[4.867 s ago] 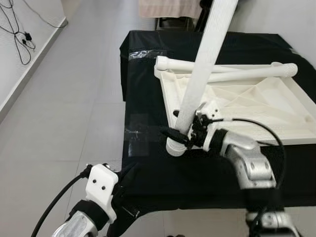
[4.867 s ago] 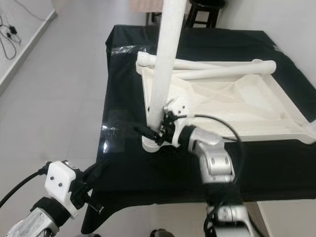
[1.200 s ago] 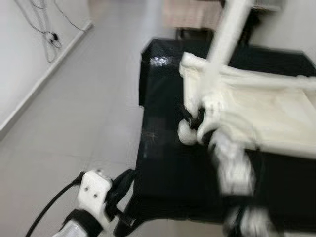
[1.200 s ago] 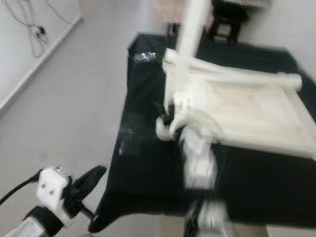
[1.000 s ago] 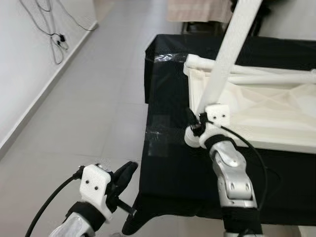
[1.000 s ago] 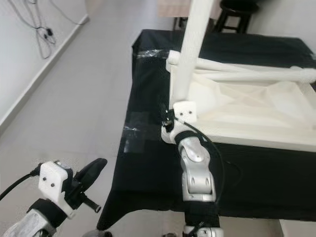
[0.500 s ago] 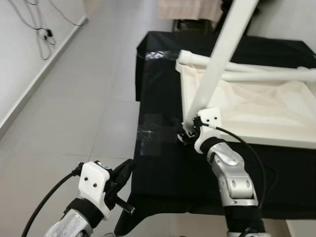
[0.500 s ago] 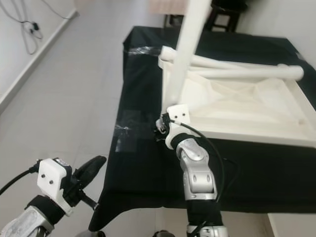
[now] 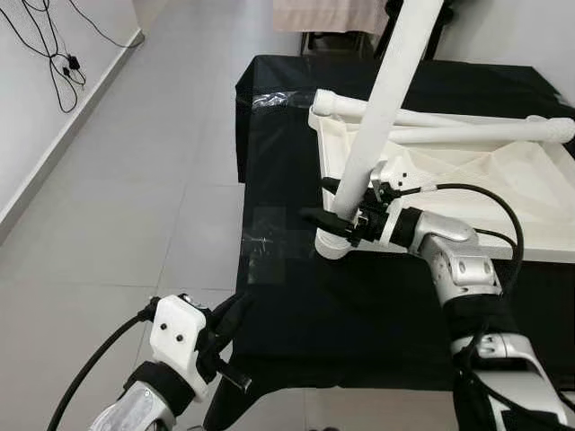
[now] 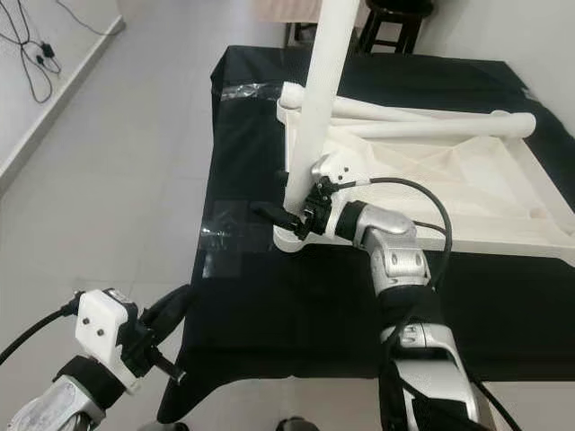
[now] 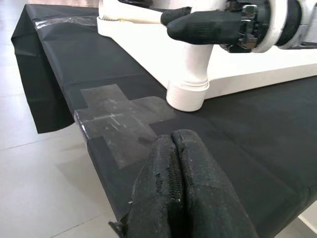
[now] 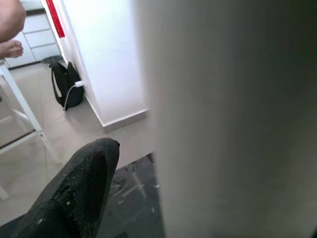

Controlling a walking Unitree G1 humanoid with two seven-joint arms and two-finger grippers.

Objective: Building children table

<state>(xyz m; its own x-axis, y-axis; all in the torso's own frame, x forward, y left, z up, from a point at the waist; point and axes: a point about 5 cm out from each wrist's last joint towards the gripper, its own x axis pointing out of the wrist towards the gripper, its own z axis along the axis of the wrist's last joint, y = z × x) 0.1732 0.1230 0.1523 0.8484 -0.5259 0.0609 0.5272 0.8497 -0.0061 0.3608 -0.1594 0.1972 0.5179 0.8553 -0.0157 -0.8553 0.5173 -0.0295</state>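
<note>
The white children's table top [image 9: 503, 184] lies upside down on a black-covered table. One white leg [image 9: 386, 99] stands upright in the socket [image 9: 331, 242] at its near left corner. My right gripper [image 9: 331, 202] reaches in from the right and is open around this leg just above the socket, one black finger [image 11: 198, 25] crossing in front of it. Two more white legs [image 9: 467, 135] lie across the far side of the top. My left gripper [image 11: 173, 163] is shut on nothing, low by the table's near left corner [image 9: 235, 310].
The black cloth [image 9: 287, 162] has a patch of clear tape [image 9: 265, 242] near the socket. Grey tile floor [image 9: 135, 180] opens to the left, with cables [image 9: 54, 54] at the wall. A stool [image 10: 395, 18] stands behind the table. A black bag [image 12: 69, 84] sits by a wall.
The camera has shifted. My right forearm has swung out to the right, so its gripper now stands open around the leg from the side. The leg stays upright. The left gripper has hardly moved.
</note>
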